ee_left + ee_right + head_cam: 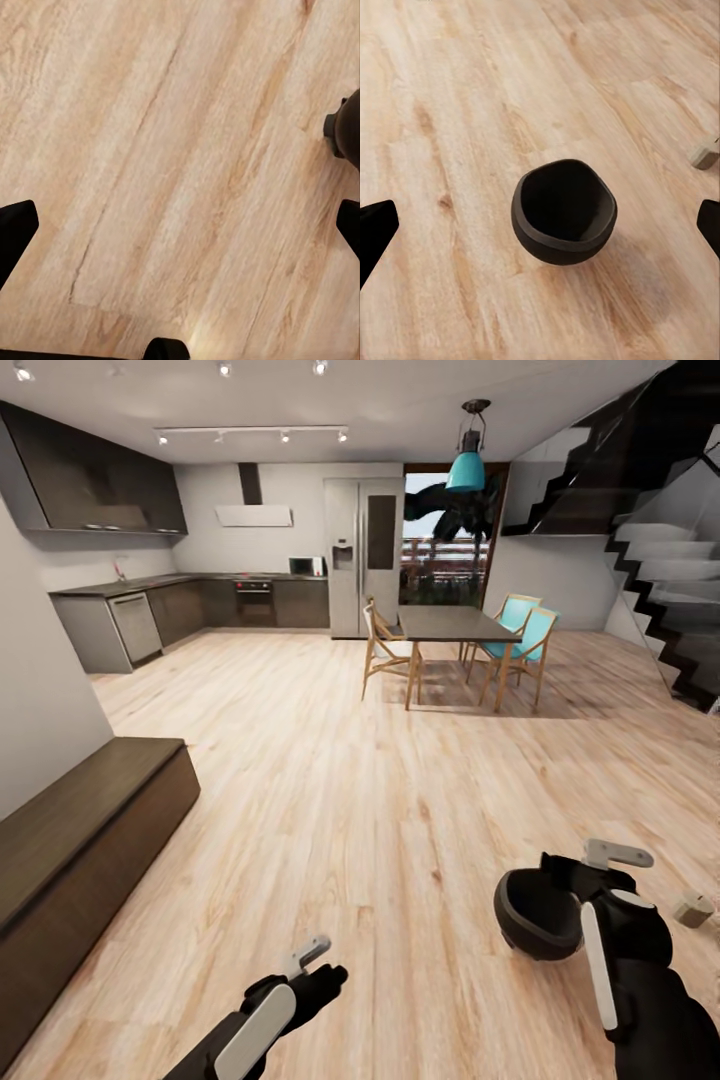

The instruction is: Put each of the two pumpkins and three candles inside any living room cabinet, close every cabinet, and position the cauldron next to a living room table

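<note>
A black round cauldron point(538, 916) rests tilted on the wood floor at the lower right, its mouth facing my right gripper point(612, 860). In the right wrist view the cauldron point(564, 211) lies ahead of the right gripper point(544, 234), whose fingertips point(375, 229) stand wide apart and open, touching nothing. A tan candle point(692, 908) lies on the floor just right of that arm, also visible as the candle point(704, 156). My left gripper point(316, 960) hangs open over bare floor, open gripper point(180, 229). The dark-brown cabinet point(90, 830) runs along the left wall, its front closed. No pumpkins are in sight.
A dining table point(450, 623) with wooden and turquoise chairs point(520, 635) stands far ahead. The kitchen units point(180, 610) and fridge point(362, 555) line the back wall. Stairs point(660, 580) rise at the right. Wide wood floor point(380, 790) lies between.
</note>
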